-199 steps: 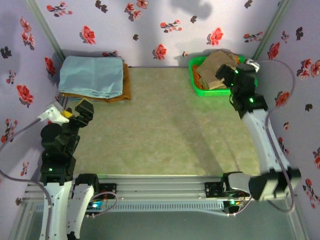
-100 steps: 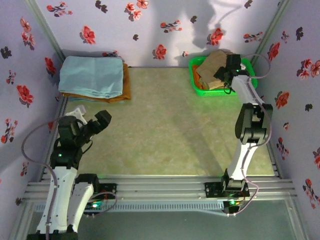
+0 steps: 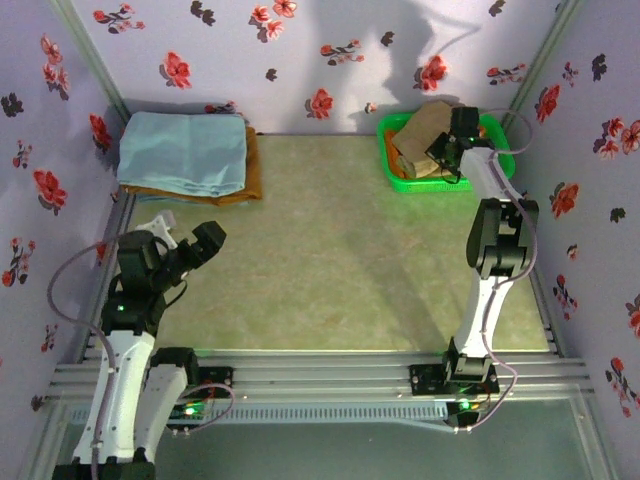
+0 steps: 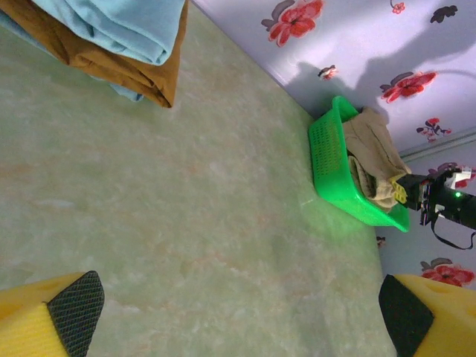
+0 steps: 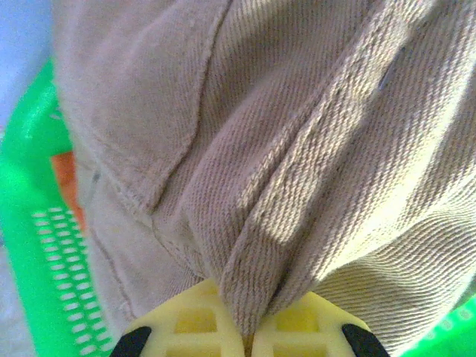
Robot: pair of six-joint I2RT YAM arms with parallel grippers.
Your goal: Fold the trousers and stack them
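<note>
Between the right tool's (image 5: 245,336) yellow pads (image 5: 186,321) a ridge of the tan trousers (image 5: 297,134) is pinched tight, with the rest of the cloth heaped just ahead inside the green basket (image 5: 30,245). Well apart from it, the left tool (image 4: 238,305) hangs spread wide above the bare worktop (image 4: 186,208). Ahead of that tool, a light blue cloth (image 4: 126,22) lies on an orange garment (image 4: 111,71).

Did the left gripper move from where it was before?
Yes. The left gripper slid right, out over the table, and a little farther from the folded blue cloth.
</note>
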